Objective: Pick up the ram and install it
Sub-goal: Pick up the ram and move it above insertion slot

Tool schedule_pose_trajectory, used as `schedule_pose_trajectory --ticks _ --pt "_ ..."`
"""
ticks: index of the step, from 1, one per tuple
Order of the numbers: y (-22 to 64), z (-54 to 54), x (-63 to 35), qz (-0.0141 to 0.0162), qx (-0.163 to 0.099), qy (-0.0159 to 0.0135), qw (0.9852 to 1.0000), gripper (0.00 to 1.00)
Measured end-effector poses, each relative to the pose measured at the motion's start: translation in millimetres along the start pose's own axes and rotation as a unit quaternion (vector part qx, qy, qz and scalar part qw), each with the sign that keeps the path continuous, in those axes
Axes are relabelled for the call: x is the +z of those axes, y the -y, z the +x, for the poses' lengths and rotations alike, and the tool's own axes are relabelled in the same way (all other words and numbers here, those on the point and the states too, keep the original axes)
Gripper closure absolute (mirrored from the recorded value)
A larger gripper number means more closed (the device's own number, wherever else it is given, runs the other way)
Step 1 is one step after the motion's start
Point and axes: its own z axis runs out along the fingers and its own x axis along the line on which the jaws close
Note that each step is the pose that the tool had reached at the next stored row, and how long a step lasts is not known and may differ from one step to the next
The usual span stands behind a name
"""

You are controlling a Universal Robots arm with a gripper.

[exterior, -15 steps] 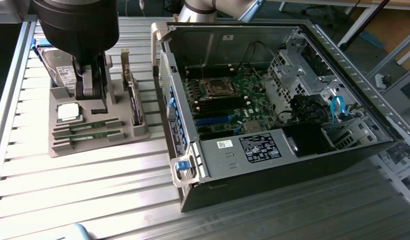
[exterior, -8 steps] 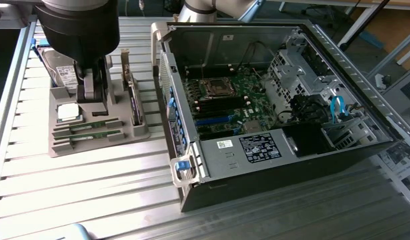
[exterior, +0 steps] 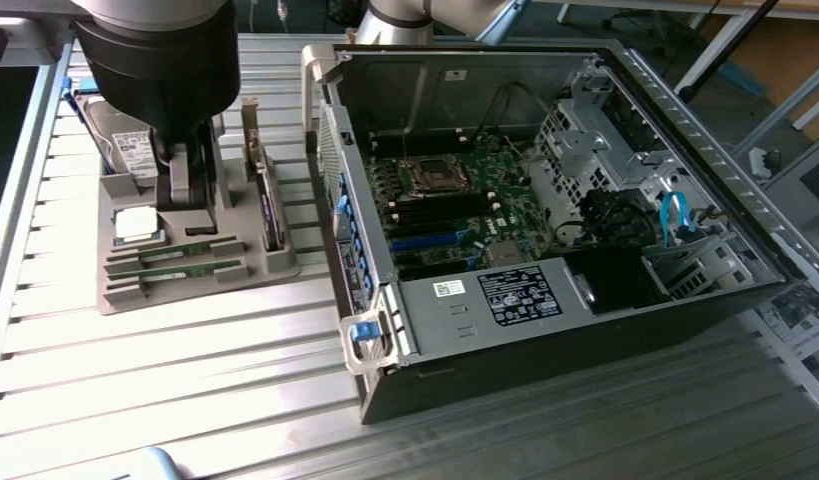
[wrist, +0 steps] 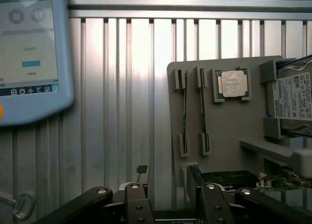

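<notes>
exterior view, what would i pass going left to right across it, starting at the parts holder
gray parts holder with the ram in it → blue latch on the computer case edge → motherboard → blue cable

The counter point(exterior: 182, 370) is a bed of ribbed aluminium slats that runs across the whole exterior view. Strong light glares off the slats from seven to nine o'clock and washes them almost white. Toward five o'clock they lie duller and grey. At one o'clock, past the counter's edge, a brown board point(exterior: 783, 50) shows. A slanting black pole point(exterior: 729, 45) and a grey metal leg point(exterior: 799, 100) cross in front of it. At four o'clock what look like printed sheets point(exterior: 807, 330) lie beyond the edge. A dark gap point(exterior: 6, 160) runs along the counter at nine o'clock.
</notes>
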Motion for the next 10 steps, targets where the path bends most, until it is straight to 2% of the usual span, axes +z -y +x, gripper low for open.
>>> schedule_pose_trajectory --ticks 10 --pt "0.2 0.1 3.8 0.0 0.0 0.0 1.0 0.56"
